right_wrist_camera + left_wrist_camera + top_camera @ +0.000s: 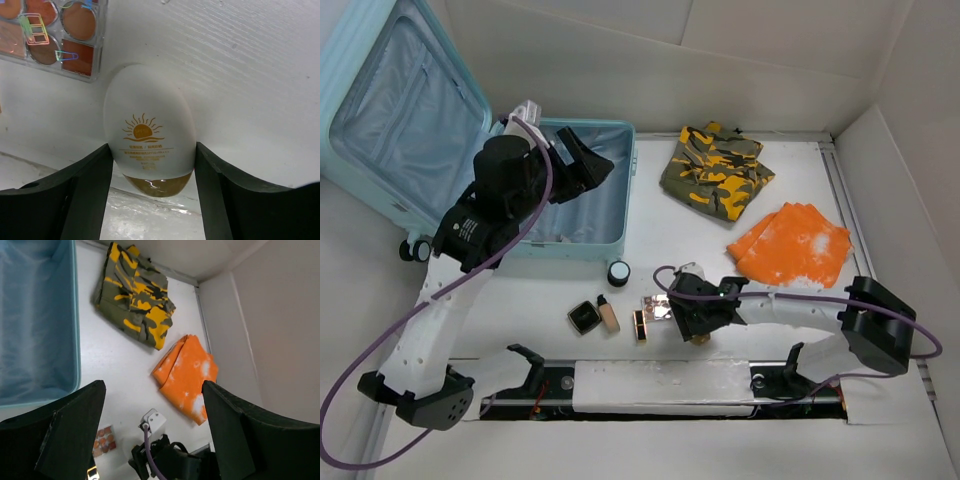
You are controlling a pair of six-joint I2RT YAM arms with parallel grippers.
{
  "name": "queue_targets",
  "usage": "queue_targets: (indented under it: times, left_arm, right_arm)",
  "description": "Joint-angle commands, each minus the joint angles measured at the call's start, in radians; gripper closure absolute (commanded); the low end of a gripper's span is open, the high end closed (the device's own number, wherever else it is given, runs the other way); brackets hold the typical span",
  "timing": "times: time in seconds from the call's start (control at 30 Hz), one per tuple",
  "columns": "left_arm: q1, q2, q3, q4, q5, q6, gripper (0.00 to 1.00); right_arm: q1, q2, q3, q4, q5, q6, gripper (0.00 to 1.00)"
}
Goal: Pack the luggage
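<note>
White table (650, 180), pale walls (720, 70)

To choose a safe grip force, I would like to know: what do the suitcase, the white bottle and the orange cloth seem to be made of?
The luggage: probably rigid plastic, smooth pale aqua, holding its shape; its lining looks like thin fabric. The bottle: apparently glossy white plastic, showing soft reflections, with a gold cap. The orange cloth: soft matte fabric, folded.

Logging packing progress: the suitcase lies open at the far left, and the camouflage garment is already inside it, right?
No. The luggage lies open at the far left, but the camouflage garment is on the table right of it, not inside; the top external view shows this.
</note>
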Motion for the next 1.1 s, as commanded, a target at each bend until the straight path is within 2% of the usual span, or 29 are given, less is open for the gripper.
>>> queue_targets:
  times: [0.0,0.13,0.2,0.3,0.33,0.37,0.57,0.6,0.8,0.9,0.93,1.03,1.07]
  left_arm:
    - [0.003,0.018,0.077,0.034,0.006,0.017,0.25]
    - [0.003,0.008,0.064,0.024,-0.004,0.037,0.24]
    - [0.003,-0.001,0.032,0.014,-0.016,0.037,0.24]
    - [0.003,-0.035,-0.034,-0.006,-0.053,0.046,0.26]
    - [0.003,-0.058,-0.053,-0.023,-0.065,0.046,0.26]
    - [0.003,-0.072,-0.071,-0.032,-0.078,0.046,0.28]
    - [0.003,-0.21,-0.186,-0.107,-0.219,-0.039,0.33]
    - [0.003,-0.23,-0.186,-0.121,-0.236,-0.053,0.33]
    - [0.003,-0.328,-0.263,-0.19,-0.285,-0.082,0.33]
    - [0.003,-0.353,-0.333,-0.225,-0.227,-0.082,0.32]
    - [0.003,-0.353,-0.349,-0.238,-0.214,-0.082,0.32]
    - [0.003,-0.363,-0.421,-0.238,-0.156,-0.082,0.3]
    - [0.003,-0.364,-0.439,-0.238,-0.142,-0.082,0.3]
  right_arm:
    - [0.007,-0.024,0.119,-0.093,0.072,0.017,0.44]
    - [0.007,-0.094,0.311,-0.127,0.09,-0.052,0.44]
    - [-0.012,-0.082,0.397,-0.081,0.038,-0.119,0.43]
    - [-0.039,0.051,0.599,0.0,-0.006,-0.205,0.43]
    - [-0.054,0.1,0.72,0.009,-0.022,-0.225,0.43]
    - [-0.055,0.205,0.788,0.009,-0.022,-0.24,0.43]
    - [-0.113,0.545,1.209,0.046,-0.083,-0.32,0.43]
    - [-0.124,0.618,1.241,0.074,-0.098,-0.32,0.43]
    - [-0.196,0.807,1.408,0.118,-0.152,-0.262,0.42]
    - [-0.22,0.849,1.446,0.118,-0.186,-0.225,0.3]
    - [-0.22,0.849,1.446,0.118,-0.186,-0.225,0.21]
    - [-0.231,0.765,1.357,0.146,-0.175,-0.225,0.08]
    - [-0.231,0.701,1.326,0.157,-0.175,-0.225,0.08]
